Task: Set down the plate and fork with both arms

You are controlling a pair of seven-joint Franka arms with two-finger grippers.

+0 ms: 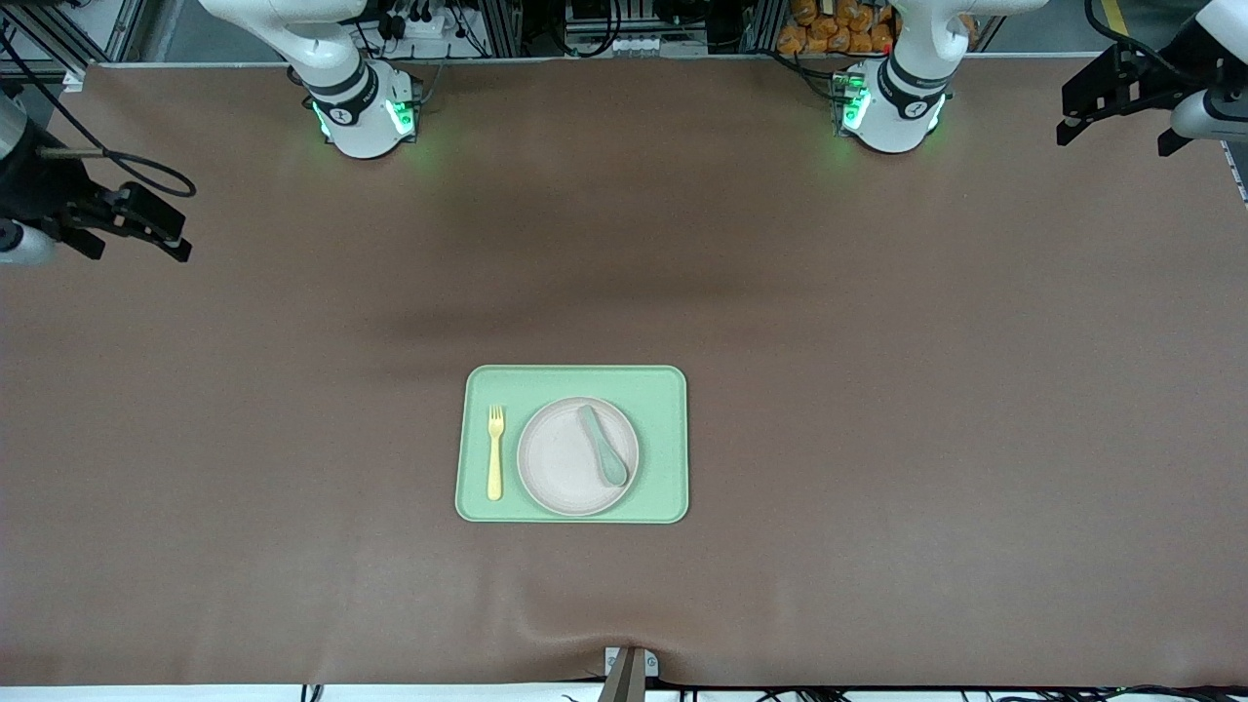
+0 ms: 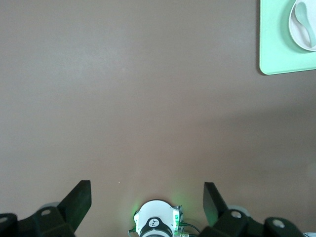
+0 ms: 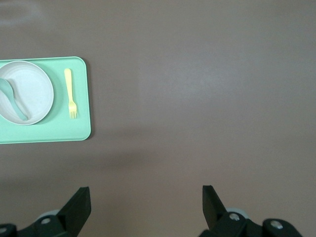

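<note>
Plate (image 1: pixel 565 463), round matte cream, beside slim, perhaps plastic, yellow fork (image 1: pixel 495 453); left pincer (image 1: pixel 1111 102) and right pincer (image 1: pixel 132 226) both spread.

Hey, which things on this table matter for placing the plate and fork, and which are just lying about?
For the job:
- plate, on the tray
- fork, beside the plate

Just lying about:
- spoon, on the plate
- tray, under all three

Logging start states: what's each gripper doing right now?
Left gripper: open, empty, over bare table.
Right gripper: open, empty, over bare table.
</note>
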